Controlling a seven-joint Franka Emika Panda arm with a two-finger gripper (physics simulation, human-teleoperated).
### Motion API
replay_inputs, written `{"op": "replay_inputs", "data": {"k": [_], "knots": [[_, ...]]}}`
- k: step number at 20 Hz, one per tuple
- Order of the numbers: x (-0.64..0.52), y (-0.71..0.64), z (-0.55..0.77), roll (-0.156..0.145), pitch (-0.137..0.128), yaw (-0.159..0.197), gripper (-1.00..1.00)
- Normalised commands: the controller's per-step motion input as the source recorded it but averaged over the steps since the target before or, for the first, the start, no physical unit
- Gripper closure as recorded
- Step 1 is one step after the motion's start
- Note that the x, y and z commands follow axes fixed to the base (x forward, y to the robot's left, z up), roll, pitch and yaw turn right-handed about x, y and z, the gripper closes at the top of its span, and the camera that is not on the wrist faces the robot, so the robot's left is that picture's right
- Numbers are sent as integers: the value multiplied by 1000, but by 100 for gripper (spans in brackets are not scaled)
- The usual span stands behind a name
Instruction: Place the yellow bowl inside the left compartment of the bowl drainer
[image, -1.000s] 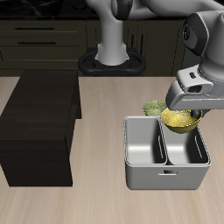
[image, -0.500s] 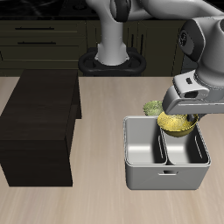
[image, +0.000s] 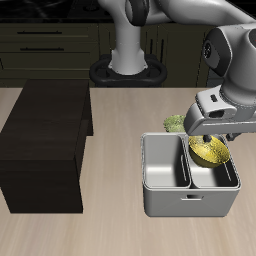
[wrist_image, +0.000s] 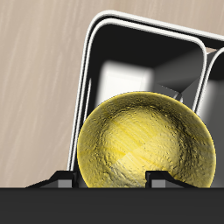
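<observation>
The yellow bowl (image: 210, 152) is tilted at the mouth of the left compartment of the bowl drainer (image: 190, 206), partly below its rim. My gripper (image: 215, 138) is open above the bowl. In the wrist view the yellow bowl (wrist_image: 144, 144) fills the middle, let go by my gripper (wrist_image: 109, 179), with the bowl drainer (wrist_image: 98, 42) and a deep grey well straight beneath it. The well's floor is bare. The divider and the other well show beside the bowl.
An olive-green bowl (image: 175, 122) sits on the table just behind the drainer, close to my arm. A dark wooden cabinet block (image: 45, 145) stands on the far side of the table from the drainer.
My gripper has come down with the yellow bowl, from above the drainer's back edge to the mouth of the left compartment, and a little toward the table's front.
</observation>
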Motion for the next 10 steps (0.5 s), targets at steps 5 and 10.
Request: {"op": "replay_inputs", "data": {"k": [5, 10], "knots": [[-18, -18, -31, -5, 3, 17, -100], [-53, 44, 20, 3, -1, -5, -100]]}}
